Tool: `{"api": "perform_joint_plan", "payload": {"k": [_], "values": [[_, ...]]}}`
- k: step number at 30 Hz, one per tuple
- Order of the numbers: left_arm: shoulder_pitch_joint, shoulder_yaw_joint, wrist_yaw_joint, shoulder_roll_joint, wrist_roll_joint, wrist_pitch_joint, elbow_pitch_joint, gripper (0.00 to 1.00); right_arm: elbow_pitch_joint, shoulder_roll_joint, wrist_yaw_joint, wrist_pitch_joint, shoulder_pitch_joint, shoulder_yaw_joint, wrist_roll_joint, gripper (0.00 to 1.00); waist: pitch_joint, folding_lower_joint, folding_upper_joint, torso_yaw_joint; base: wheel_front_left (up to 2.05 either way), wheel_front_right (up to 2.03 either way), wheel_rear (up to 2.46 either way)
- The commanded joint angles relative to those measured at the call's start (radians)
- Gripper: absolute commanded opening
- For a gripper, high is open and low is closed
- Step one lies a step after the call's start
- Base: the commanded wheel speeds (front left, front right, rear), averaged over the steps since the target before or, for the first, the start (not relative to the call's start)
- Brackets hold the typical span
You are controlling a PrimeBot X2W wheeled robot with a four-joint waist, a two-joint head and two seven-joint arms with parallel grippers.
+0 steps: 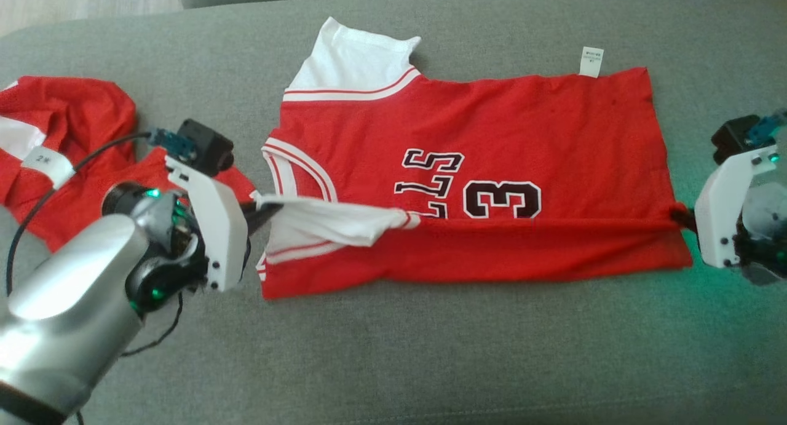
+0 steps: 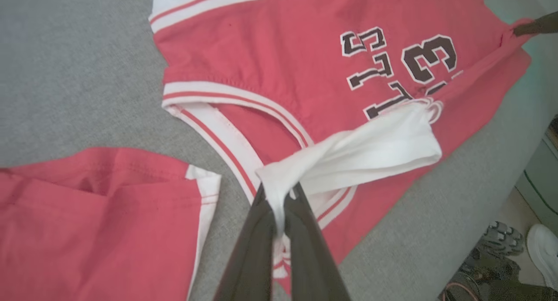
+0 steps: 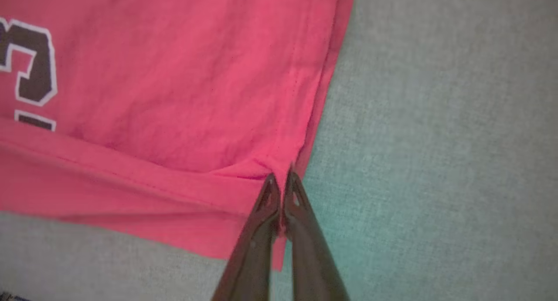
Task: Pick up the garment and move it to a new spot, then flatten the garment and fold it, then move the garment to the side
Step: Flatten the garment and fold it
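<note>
The garment [image 1: 467,136] is a red jersey with white trim and dark lettering, spread flat on the grey cushion [image 1: 430,351], its near long edge lifted into a fold. My left gripper [image 1: 270,211] is shut on the garment's white sleeve [image 2: 370,148], which is drawn across the red cloth. In the left wrist view the left gripper [image 2: 279,192] pinches the white cloth between both fingers. My right gripper [image 1: 679,216] is shut on the red hem corner at the garment's right end. In the right wrist view the right gripper [image 3: 281,179] clamps that hem [image 3: 279,161].
A second red garment [image 1: 67,142] lies crumpled at the left, partly under my left arm, and shows as a red panel [image 2: 100,222] in the left wrist view. A white care tag [image 1: 591,61] sticks out at the far edge. Shoes [image 2: 540,248] stand on the floor beyond the cushion's edge.
</note>
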Motion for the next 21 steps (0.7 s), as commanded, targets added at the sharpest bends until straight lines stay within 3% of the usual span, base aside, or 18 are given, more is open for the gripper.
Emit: {"api": "perform_joint_plan", "payload": {"k": [1, 2, 4, 10, 15, 21], "values": [[-0.075, 0.052, -0.003, 0.026, 0.02, -0.031, -0.002, 0.48, -0.008, -0.015, -0.001, -0.043, -0.026, -0.012, -0.018, 0.93, 0.007, -0.0001, 0.0, -0.004, 0.0, 0.0, 0.0], [-0.083, 0.056, 0.0, 0.019, 0.03, -0.05, 0.017, 1.0, 0.005, -0.007, -0.001, -0.072, -0.032, -0.021, -0.023, 1.0, 0.01, -0.0001, 0.0, -0.005, 0.0, 0.0, 0.0], [-0.095, 0.063, 0.008, 0.005, 0.048, -0.088, 0.054, 1.0, 0.029, 0.013, -0.001, -0.129, -0.043, -0.04, -0.026, 1.0, 0.014, -0.0001, 0.0, -0.009, 0.0, 0.0, 0.0], [-0.1, 0.188, 0.077, -0.071, 0.05, -0.394, 0.137, 1.0, 0.113, 0.086, -0.001, -0.442, -0.056, -0.16, -0.029, 1.0, -0.002, -0.0001, 0.0, -0.015, 0.0, 0.0, 0.0], [-0.037, 0.283, 0.106, -0.124, 0.012, -0.618, 0.149, 1.0, 0.117, 0.125, -0.001, -0.691, -0.007, -0.213, -0.055, 1.0, -0.044, -0.0001, 0.0, -0.013, 0.0, 0.0, 0.0], [0.123, 0.423, 0.139, -0.2, 0.01, -0.687, 0.052, 1.0, 0.074, 0.171, -0.001, -0.925, 0.116, -0.251, -0.13, 1.0, -0.105, -0.0001, 0.0, -0.015, 0.0, 0.0, 0.0]]}}
